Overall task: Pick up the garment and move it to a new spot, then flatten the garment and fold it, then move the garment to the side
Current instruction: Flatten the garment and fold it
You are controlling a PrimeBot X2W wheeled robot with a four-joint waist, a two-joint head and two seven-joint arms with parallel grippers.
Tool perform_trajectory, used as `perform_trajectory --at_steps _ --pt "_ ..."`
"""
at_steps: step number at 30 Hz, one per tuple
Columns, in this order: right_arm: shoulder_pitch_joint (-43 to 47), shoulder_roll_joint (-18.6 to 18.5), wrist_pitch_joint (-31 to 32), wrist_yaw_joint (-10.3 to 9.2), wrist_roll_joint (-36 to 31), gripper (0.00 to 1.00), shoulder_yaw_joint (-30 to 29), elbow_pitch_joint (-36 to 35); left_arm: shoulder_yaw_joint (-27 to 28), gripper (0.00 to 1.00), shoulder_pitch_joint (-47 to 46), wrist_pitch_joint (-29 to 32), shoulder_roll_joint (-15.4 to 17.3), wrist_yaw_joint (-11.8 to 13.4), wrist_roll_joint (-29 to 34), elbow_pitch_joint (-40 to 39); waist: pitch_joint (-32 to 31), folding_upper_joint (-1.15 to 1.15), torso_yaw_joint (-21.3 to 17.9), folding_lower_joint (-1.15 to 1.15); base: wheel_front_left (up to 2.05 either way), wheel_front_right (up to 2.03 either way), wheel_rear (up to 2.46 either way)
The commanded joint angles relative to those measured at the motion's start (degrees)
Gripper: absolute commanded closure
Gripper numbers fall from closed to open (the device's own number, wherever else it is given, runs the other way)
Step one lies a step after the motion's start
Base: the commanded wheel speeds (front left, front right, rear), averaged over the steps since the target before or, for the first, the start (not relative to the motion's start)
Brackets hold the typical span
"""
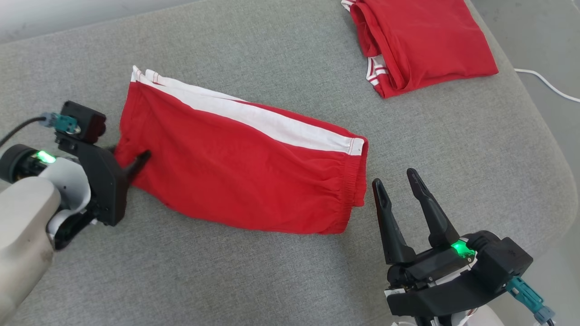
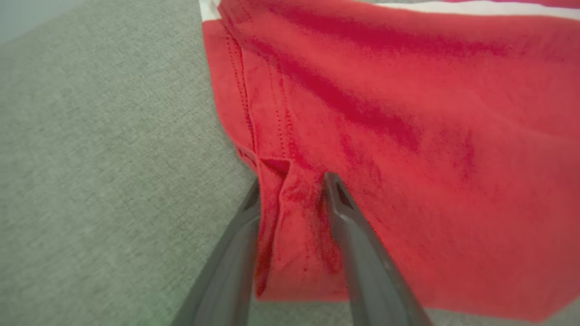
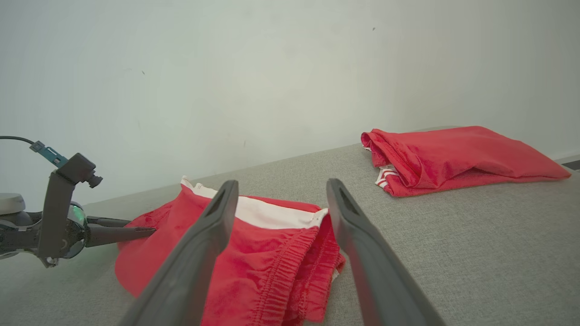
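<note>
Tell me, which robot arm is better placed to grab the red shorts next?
Left. The left end effector straddles the hem of the red shorts, ready to pinch; the right end effector hangs open, apart from the waistband.

Bright, even light, soft shadows — the garment [image 2: 408,136] blurs close up in the left wrist view.

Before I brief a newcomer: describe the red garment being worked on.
On the grey cushion, look at the middle. The red shorts lie flat there, left gripper at their left end. Unlike the folded red bundle in the far right corner, they show a broad white band.
</note>
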Motion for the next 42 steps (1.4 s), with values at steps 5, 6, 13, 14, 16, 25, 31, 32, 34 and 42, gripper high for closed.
perform_trajectory --at_steps 5,6,13,14,16,25,31,32,34,42 --pt "1.1 0.2 -0.1 -0.14 0.4 0.00 -0.1 0.7 -1.0 1.00 0.3 -2.3 0.3 0.1 -1.9 -0.4 -2.2 0.00 2.2 0.00 0.00 0.00 0.00" --pt "1.3 0.1 -0.1 -0.14 0.5 0.00 -0.3 0.8 -0.9 1.00 0.5 -3.0 0.1 0.1 -2.3 -0.8 -2.8 0.00 2.9 0.00 0.00 0.00 0.00" --pt "3.0 -0.3 -0.1 -0.14 0.9 0.00 -2.3 2.1 -0.1 1.00 4.0 -5.9 0.5 0.6 -5.1 -4.1 -7.0 0.00 7.5 0.00 0.00 0.00 0.00" --pt "3.3 -0.3 -0.1 -0.14 1.1 0.00 -2.8 2.2 0.2 1.00 4.8 -6.2 0.7 0.9 -5.4 -4.9 -7.5 0.00 8.0 0.00 0.00 0.00 0.00" --pt "3.7 -0.2 -0.1 -0.14 1.2 0.00 -3.3 2.4 0.2 1.00 5.8 -6.6 1.1 1.3 -5.8 -5.9 -8.0 0.00 8.6 0.00 0.00 0.00 0.00" --pt "7.1 0.3 -0.1 -0.14 0.8 0.00 -7.1 3.5 0.9 1.00 17.9 -12.7 3.8 8.5 -9.5 -17.4 -10.1 0.00 12.3 0.00 0.00 0.00 0.00" --pt "8.4 -0.2 -0.1 -0.14 0.5 0.00 -6.9 4.7 1.5 0.66 24.7 -17.6 2.6 11.0 -11.8 -19.3 -11.0 0.00 13.9 0.00 0.00 0.00 0.00" --pt "8.3 -0.3 -0.1 -0.14 0.4 0.00 -6.9 4.9 1.2 0.76 25.7 -17.7 1.8 10.7 -12.4 -19.1 -11.3 0.00 14.1 0.00 0.00 0.00 0.00" --pt "8.2 -0.5 -0.1 -0.14 0.5 0.00 -7.0 5.3 1.3 0.83 26.3 -18.8 0.9 10.8 -12.3 -18.8 -11.7 0.00 14.5 0.00 0.00 0.00 0.00" --pt "8.4 -1.1 -0.1 -0.14 0.3 0.00 -7.6 5.6 7.1 0.00 28.1 -22.5 -1.8 13.6 -6.3 -16.4 -13.4 0.00 16.2 0.00 0.00 0.00 0.00"
